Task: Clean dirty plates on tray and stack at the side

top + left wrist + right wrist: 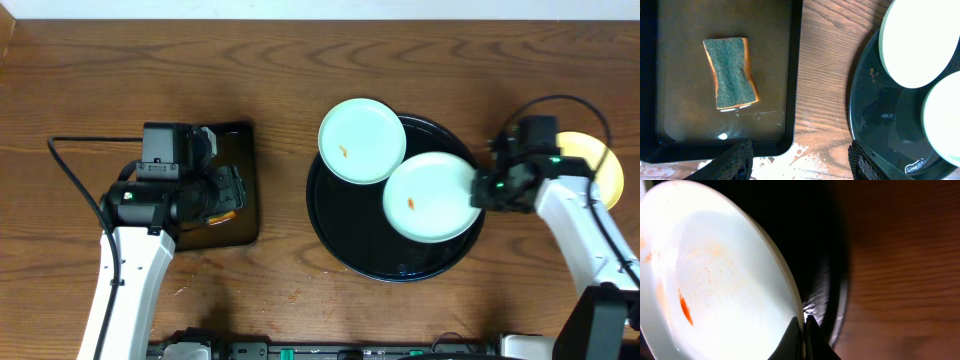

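Note:
The round black tray [345, 235] holds two mint-blue plates with orange smears. One plate [362, 140] lies over the tray's far left rim. The other plate [430, 197] lies on the tray's right side. My right gripper [482, 186] is shut on this plate's right rim; the right wrist view shows the fingers [802, 330] pinching the rim of the plate [715, 280]. A yellow plate [590, 160] lies on the table at the far right, partly behind my right arm. My left gripper [797, 162] is open and empty, above the right part of the sponge tray.
A small rectangular black tray [235, 225] with shallow water holds a brown-and-green sponge [731, 72] at the left. Water drops lie on the wood [805, 155] by its corner. A black cable [70, 170] runs left of my left arm.

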